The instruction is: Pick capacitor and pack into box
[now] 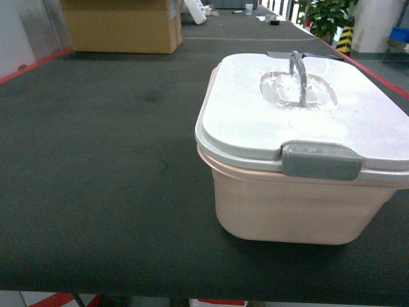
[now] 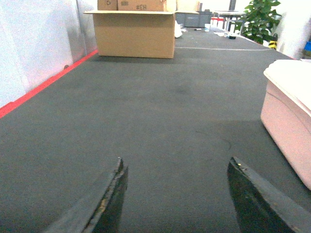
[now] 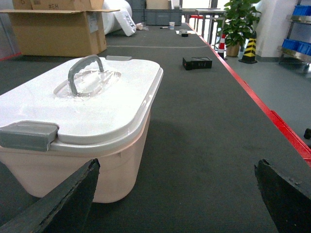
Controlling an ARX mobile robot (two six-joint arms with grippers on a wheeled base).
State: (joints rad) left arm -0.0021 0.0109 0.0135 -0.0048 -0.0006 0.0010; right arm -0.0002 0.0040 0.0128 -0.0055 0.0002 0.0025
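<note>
One box (image 1: pixel 300 204), lid (image 1: pixel 255 121) closed, right of frame. Two grippers, left (image 2: pixel 177 194) and right (image 3: pixel 177 194), both spread wide, holding nothing, box beside each.

- Table (image 1: pixel 96 192): long, dark grey textured mat on top, red strip along both long edges.
- Box (image 1: pixel 294 204): pink tub w/ white lid shut, sits directly on mat, near end, right side.
- Cardboard carton (image 1: pixel 121 25): on mat at far left.
- Small black item (image 3: pixel 197 63): on mat beyond box, nr right edge.
</note>
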